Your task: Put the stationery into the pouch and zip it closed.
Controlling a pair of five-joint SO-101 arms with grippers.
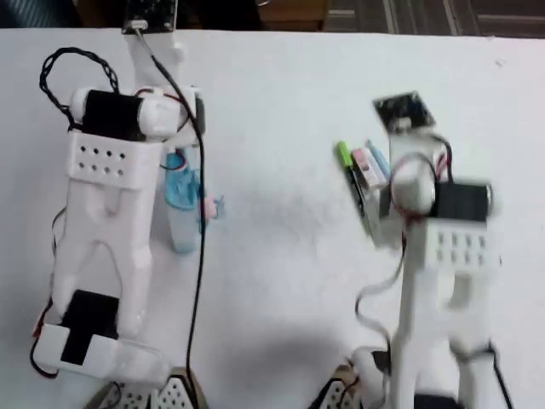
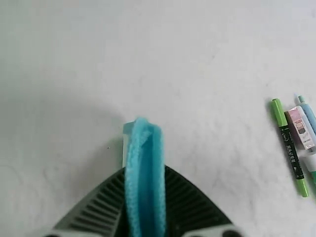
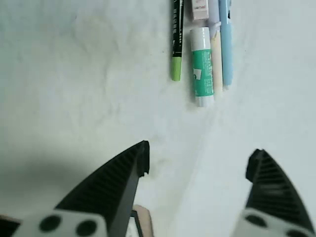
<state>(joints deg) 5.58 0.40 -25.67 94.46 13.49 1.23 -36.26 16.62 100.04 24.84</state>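
Note:
A light blue pouch (image 2: 144, 158) stands on edge on the white table, and my left gripper (image 2: 144, 172) is shut on it. From above, the pouch (image 1: 181, 213) lies beside the left arm. The stationery lies in a tight row: a green and black pen (image 3: 176, 44), a green and white glue stick (image 3: 201, 69), a cream pen (image 3: 216, 59), a blue pen (image 3: 225, 44) and a pink eraser (image 3: 199, 7). My right gripper (image 3: 200, 155) hangs open just short of that row, holding nothing. In the high view the stationery (image 1: 356, 166) lies beside the right arm's wrist.
The white table (image 1: 281, 256) has bare room between the two arms and in front of the pouch. Black cables (image 1: 197, 256) run down along the left arm. The table's far edge (image 1: 341, 32) is at the back.

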